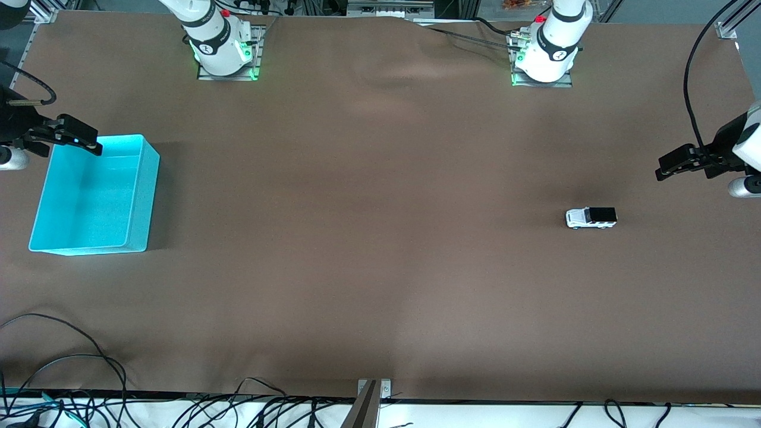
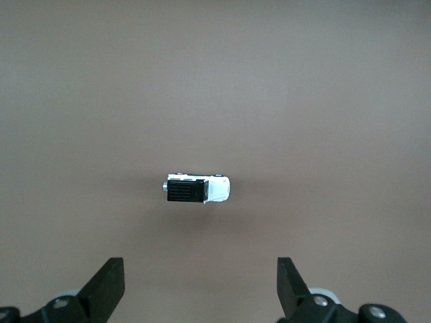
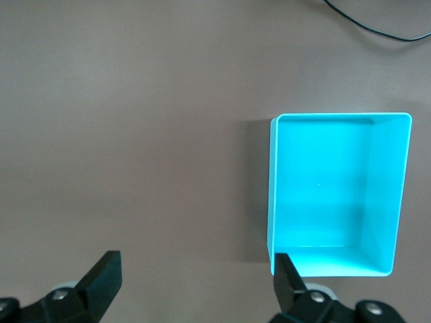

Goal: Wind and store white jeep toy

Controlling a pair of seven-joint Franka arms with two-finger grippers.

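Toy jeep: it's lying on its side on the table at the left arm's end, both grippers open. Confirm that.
Not on its side. The left wrist view shows the toy jeep upright on its wheels, roof up. The rest holds: left gripper and right gripper are open.

Turquoise bin (image 1: 134,196) on brown table (image 1: 368,238), w/ cables (image 1: 71,404) along near edge.

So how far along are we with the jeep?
Nothing looks done yet. The white jeep toy sits untouched on the table toward the left arm's end. The left gripper hangs over it, jaws open; the right gripper hangs open by the bin, which holds nothing. Grasping, winding and storing all remain.
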